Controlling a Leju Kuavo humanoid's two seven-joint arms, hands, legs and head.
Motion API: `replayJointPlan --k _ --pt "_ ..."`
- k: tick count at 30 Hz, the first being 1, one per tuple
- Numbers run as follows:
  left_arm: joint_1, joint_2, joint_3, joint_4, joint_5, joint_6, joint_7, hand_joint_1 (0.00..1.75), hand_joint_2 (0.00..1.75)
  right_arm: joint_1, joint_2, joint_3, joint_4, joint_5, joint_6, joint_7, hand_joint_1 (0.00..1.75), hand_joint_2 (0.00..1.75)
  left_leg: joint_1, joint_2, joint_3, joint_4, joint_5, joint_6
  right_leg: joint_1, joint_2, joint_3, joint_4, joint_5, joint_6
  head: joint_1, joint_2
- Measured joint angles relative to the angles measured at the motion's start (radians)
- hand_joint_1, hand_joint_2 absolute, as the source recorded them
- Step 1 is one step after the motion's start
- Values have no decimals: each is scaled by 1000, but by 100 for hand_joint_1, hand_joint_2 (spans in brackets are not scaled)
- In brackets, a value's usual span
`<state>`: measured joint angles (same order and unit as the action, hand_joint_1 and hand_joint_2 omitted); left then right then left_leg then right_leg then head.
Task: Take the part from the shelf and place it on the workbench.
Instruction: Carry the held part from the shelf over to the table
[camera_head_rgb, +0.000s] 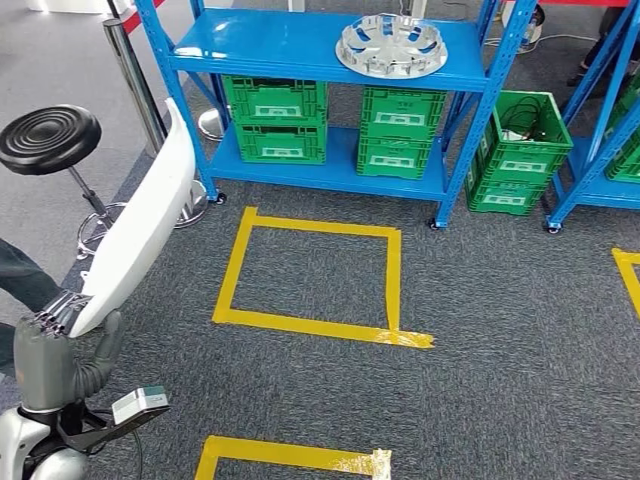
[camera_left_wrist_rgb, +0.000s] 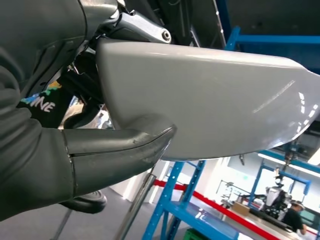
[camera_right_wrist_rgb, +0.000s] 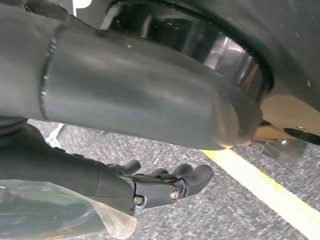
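Observation:
The part is a long, curved white panel (camera_head_rgb: 143, 220). My left hand (camera_head_rgb: 53, 355) grips its lower end at the bottom left of the head view, and the panel slants up and away toward the blue shelf (camera_head_rgb: 317, 50). In the left wrist view the glossy panel (camera_left_wrist_rgb: 219, 100) lies across my palm, with my thumb (camera_left_wrist_rgb: 113, 150) pressed against its underside. My right hand (camera_right_wrist_rgb: 113, 95) hangs above the carpet, its fingers (camera_right_wrist_rgb: 158, 187) loosely extended apart from the thumb, and it holds nothing.
A silver wheel cover (camera_head_rgb: 391, 45) lies on the shelf's top board, with green crates (camera_head_rgb: 275, 118) below and another (camera_head_rgb: 521, 150) on the floor to the right. Yellow tape squares (camera_head_rgb: 313, 325) mark the grey carpet. A black stool (camera_head_rgb: 49, 138) and a metal post (camera_head_rgb: 136, 70) stand at left.

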<state>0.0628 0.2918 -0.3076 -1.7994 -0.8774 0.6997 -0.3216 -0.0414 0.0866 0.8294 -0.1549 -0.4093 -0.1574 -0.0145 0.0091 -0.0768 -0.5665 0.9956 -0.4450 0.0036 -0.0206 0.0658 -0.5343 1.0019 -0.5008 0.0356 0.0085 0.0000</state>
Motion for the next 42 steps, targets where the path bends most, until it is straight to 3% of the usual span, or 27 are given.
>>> replayJointPlan --k 2,4,5,7,9,10,12,13,14,16,18,20,22,24,25,26,27,29,31,33,34,36,37,39,40,41,42 --pt "0 1 0 0 1 0 0 175 175 3 0 0 0 0 1 0 0 0 3 -20 -9 3 6 -13 2 -8 6 -2 -3 -9 -1 0" --pt "1 3 0 0 1 0 0 175 175 3 0 0 0 0 1 -1 0 0 4 -9 -17 17 -3 -23 2 -30 6 -3 0 -21 -2 0" --pt "0 4 1 0 1 0 0 175 175 3 0 0 -1 0 1 -1 0 0 3 11 -32 49 -23 -27 1 -42 7 -5 1 -28 -6 0" --pt "-2 6 1 0 1 0 0 175 175 5 -1 0 -1 0 1 -2 0 0 2 55 -85 168 -85 -34 4 -68 7 -6 0 -38 -13 0" --pt "-2 7 1 0 1 0 0 175 175 8 -1 0 0 0 1 -2 0 0 3 64 -133 277 -123 -37 7 -96 6 -5 -2 -42 -15 0" --pt "-1 7 1 0 2 0 0 175 175 8 -1 0 0 0 1 -2 0 0 3 66 -136 287 -117 -36 9 -109 7 -5 -3 -43 -15 0" --pt "0 8 1 0 5 0 -1 175 175 7 -1 0 -1 0 1 -3 0 0 1 79 -87 196 -59 -28 12 -133 10 -5 -5 -43 -15 0" --pt "0 8 2 0 7 0 -2 175 175 6 -1 0 -1 0 1 -4 0 0 -4 106 -52 127 -33 -22 15 -144 12 -5 -7 -41 -15 0" --pt "-1 9 3 0 8 0 -4 175 175 5 -1 0 -1 0 1 -5 0 0 -10 132 -23 67 -15 -14 18 -154 13 -4 -9 -38 -15 0" --pt "-1 9 5 0 9 0 -7 175 175 6 -1 0 -2 0 1 -7 0 0 -21 164 -3 17 -12 -1 24 -175 14 -3 -13 -30 -14 0" --pt "3 10 7 0 10 0 -12 175 175 5 -1 0 -2 1 1 -8 0 0 -20 141 -8 12 -8 9 26 -194 13 -3 -17 -20 -13 0" --pt "7 10 8 0 9 1 -16 175 175 3 -1 0 -3 1 1 -10 0 0 -14 116 -9 5 -2 20 23 -158 0 28 -44 -9 -10 0" --pt "9 8 8 0 7 1 -19 175 175 3 -1 0 -3 1 1 -11 0 0 -10 93 -11 3 2 28 19 -94 -53 141 -103 -2 -3 0" --pt "14 6 8 0 7 1 -19 175 175 5 -1 0 -3 1 1 -13 0 0 -10 66 -15 4 3 32 18 -71 -116 266 -148 1 -1 0" --pt "16 6 8 0 7 1 -19 175 175 6 -1 0 -3 0 1 -14 0 0 -10 51 -15 4 4 32 18 -69 -128 285 -143 1 0 0" --pt "18 6 8 0 7 1 -19 175 175 5 -1 0 -3 0 1 -14 0 0 -10 36 -15 5 4 31 17 -66 -120 264 -118 1 0 0" --pt "20 6 8 0 7 1 -19 175 175 4 -1 0 -4 0 1 -14 0 0 -10 21 -14 6 4 30 16 -58 -95 206 -79 0 0 0" --pt "19 5 8 0 7 1 -19 175 175 5 -1 0 -4 0 1 -13 0 0 -9 -6 -18 13 4 24 9 -5 -35 71 -20 -4 0 0" --pt "20 5 9 0 7 1 -19 175 175 7 -1 0 -4 0 1 -12 0 0 -8 -31 -30 18 7 11 4 35 -6 11 -10 -8 0 0" --pt "23 6 10 0 7 1 -19 175 175 7 0 0 -5 0 1 -12 0 0 -5 -57 -40 18 13 -3 4 20 -1 7 -10 -16 0 0" --pt "26 6 10 -1 7 1 -19 175 175 6 0 0 -5 0 0 -12 0 0 -5 -54 -43 24 10 -8 3 6 2 3 -8 -21 -2 0" --pt "28 7 13 -2 7 1 -20 175 175 7 1 0 -6 1 0 -12 0 0 -7 -8 -70 84 -25 -18 0 -26 9 -5 -6 -33 -10 0" --pt "28 7 15 -2 8 1 -21 175 175 7 1 0 -6 1 0 -11 0 0 -7 27 -97 144 -56 -23 2 -42 11 -6 -7 -37 -15 0" --pt "32 6 19 -2 12 1 -28 175 175 9 2 0 -6 2 0 -10 0 0 -3 60 -155 266 -106 -31 4 -74 13 -6 -10 -42 -19 0" --pt "34 6 22 -2 14 1 -32 175 175 9 2 1 -6 3 0 -8 0 0 0 65 -168 295 -109 -33 5 -89 14 -6 -12 -42 -19 0" --pt "36 6 25 -2 16 1 -36 175 175 8 2 1 -6 4 1 -7 0 0 1 68 -162 283 -92 -34 5 -103 15 -5 -15 -41 -19 0" --pt "38 6 29 -2 17 1 -39 175 175 7 2 2 -6 5 1 -6 0 0 2 75 -136 235 -62 -33 6 -117 19 -5 -17 -39 -19 0"
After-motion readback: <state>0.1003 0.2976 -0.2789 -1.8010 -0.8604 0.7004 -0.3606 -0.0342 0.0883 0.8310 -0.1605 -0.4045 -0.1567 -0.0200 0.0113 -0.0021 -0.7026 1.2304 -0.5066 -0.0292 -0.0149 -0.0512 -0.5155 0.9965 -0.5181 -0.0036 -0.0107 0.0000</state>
